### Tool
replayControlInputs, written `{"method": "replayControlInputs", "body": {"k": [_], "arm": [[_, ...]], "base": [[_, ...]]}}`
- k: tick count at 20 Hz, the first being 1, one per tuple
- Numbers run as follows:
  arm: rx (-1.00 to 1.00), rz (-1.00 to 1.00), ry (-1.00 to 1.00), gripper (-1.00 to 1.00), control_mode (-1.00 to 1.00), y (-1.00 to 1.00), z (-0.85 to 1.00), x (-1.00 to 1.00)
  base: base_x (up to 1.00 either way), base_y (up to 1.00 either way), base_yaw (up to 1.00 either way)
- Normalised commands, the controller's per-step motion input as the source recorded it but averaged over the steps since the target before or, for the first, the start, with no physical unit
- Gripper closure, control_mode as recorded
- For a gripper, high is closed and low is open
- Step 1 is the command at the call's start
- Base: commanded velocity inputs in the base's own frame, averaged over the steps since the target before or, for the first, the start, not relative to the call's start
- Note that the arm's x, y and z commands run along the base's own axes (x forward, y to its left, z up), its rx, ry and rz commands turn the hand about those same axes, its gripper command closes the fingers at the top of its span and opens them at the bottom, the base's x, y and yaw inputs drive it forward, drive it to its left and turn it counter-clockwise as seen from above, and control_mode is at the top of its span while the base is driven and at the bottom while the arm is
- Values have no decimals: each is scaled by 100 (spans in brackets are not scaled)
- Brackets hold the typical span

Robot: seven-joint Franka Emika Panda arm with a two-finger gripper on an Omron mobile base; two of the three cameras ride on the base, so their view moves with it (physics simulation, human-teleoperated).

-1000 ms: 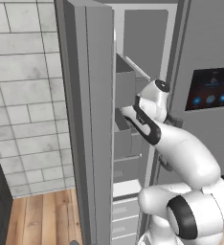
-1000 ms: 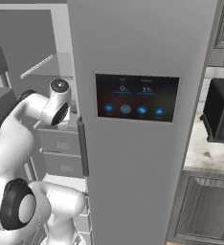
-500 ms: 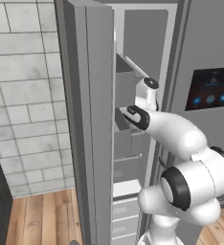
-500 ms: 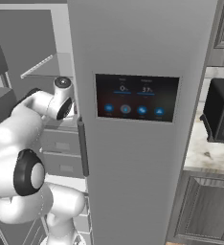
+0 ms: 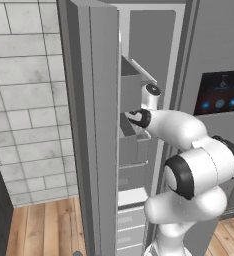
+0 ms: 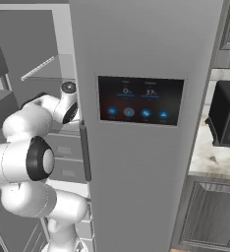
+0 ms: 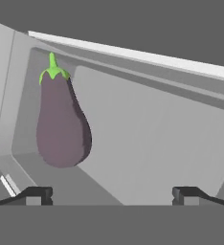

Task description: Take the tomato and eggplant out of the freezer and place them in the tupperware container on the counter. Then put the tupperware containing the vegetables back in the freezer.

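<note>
A purple eggplant with a green stem tip rests in a grey bin inside the freezer, close to the bin's left wall. My gripper is open, and its fingertips sit low in the hand view. The eggplant lies ahead of the left fingertip, apart from both fingers, with nothing between them. From the base views, my hand reaches past the open door into the freezer at mid-height. The tomato and the tupperware container are out of view.
The freezer's open left door stands close beside my arm. Its shut right door with a dark touch panel hides part of the hand. Right of it are the marbled counter and a black microwave.
My arm has pushed deeper into the freezer compartment, and its elbow has swung up and forward. The jaws stayed wide.
</note>
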Motion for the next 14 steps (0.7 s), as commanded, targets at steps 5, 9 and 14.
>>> {"method": "replayControlInputs", "body": {"k": [5,9,14], "arm": [[0,0,0,-100,-100,0,-8,50],[0,0,0,-100,-100,0,-14,49],[0,0,0,-100,-100,0,-17,43]], "base": [[0,0,0],[0,0,0],[0,0,0]]}}
